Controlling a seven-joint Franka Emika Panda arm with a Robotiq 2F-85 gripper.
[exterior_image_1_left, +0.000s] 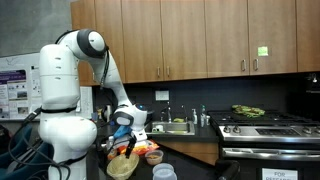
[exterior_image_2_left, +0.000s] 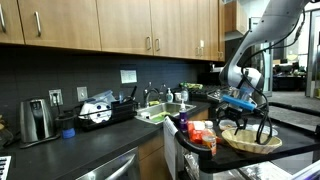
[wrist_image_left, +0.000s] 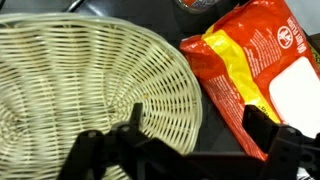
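Observation:
My gripper (wrist_image_left: 197, 128) hangs open with nothing between its fingers, just above the dark counter. In the wrist view one finger stands over the rim of a pale wicker basket (wrist_image_left: 80, 85); the other finger hovers over the edge of an orange-red pack of wet wipes (wrist_image_left: 255, 70). The gap between the fingers spans the strip of counter between basket and pack. In both exterior views the gripper (exterior_image_1_left: 125, 137) (exterior_image_2_left: 252, 117) sits low over the basket (exterior_image_1_left: 123, 166) (exterior_image_2_left: 250, 139), with the pack (exterior_image_2_left: 203, 136) beside it.
A sink (exterior_image_2_left: 160, 113) and faucet lie behind the basket. A stove (exterior_image_1_left: 268, 125) stands along the counter, a kettle (exterior_image_2_left: 36, 120) and a dish rack (exterior_image_2_left: 102, 112) further along. A clear container (exterior_image_1_left: 164, 172) sits near the counter's front. Wooden cabinets (exterior_image_1_left: 190, 35) hang overhead.

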